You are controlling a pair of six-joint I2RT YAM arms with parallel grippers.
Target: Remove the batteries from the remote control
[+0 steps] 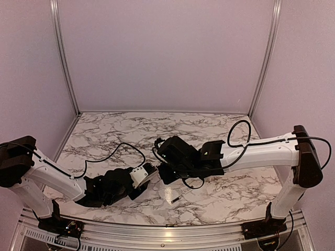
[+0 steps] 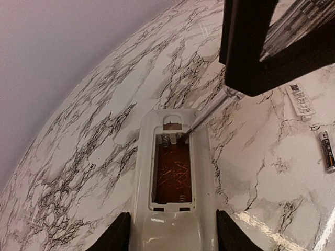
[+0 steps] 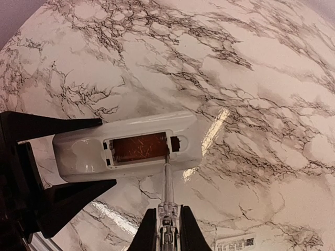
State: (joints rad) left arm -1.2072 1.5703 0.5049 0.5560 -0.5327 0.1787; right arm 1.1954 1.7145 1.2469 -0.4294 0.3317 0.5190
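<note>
The white remote control (image 2: 172, 172) is held above the marble table, back face up, with my left gripper (image 2: 172, 236) shut on its lower end. Its battery bay (image 2: 172, 172) is uncovered and shows a bare red-brown floor with springs at the far end. My right gripper (image 3: 167, 230) is shut on a thin grey rod (image 3: 168, 183), whose tip rests in the bay's spring end (image 3: 168, 151). One dark battery (image 2: 325, 151) lies on the table to the right. In the top view both grippers meet near the table's front centre, with the remote (image 1: 140, 177) between them.
A small white labelled cover (image 2: 300, 99) lies on the marble near the battery; it shows as the white cover (image 1: 168, 194) by a dark bit (image 1: 176, 198) in the top view. Grey walls and metal posts close the table at back and sides.
</note>
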